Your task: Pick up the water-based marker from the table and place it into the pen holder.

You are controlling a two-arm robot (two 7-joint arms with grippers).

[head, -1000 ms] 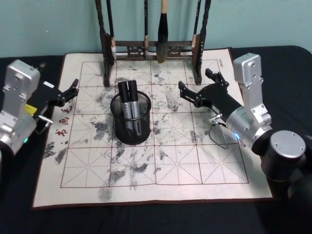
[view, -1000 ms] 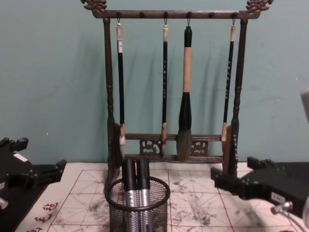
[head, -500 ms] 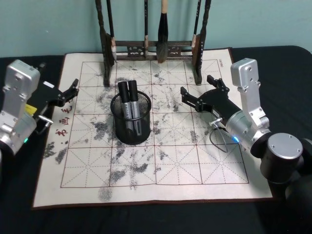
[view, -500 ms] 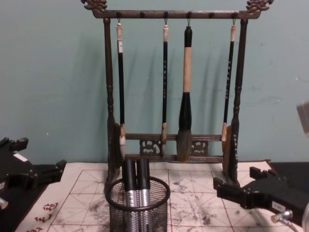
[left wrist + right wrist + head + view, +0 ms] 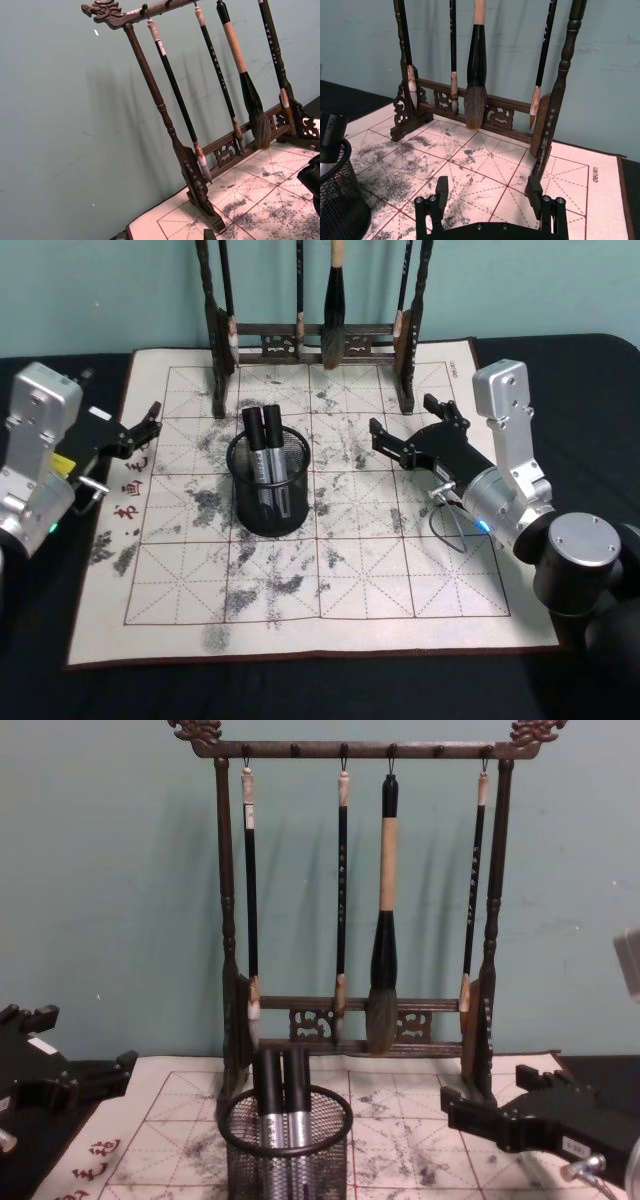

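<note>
Black mesh pen holder [image 5: 267,486] already carries two markers [image 5: 262,446] upright, so placing looks done; right gripper [image 5: 409,429] sits right of it, spread wide and empty, left gripper [image 5: 146,426] idle to its left, parted.

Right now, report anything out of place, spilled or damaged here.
Nothing stands out. Two markers stand upright in the pen holder, and the mat carries grey ink stains. Both tools, left and right, hang open and empty.

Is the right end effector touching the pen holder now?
Apart. In the head view, the open right end effector sits to the right of the pen holder, with bare mat between them.
</note>
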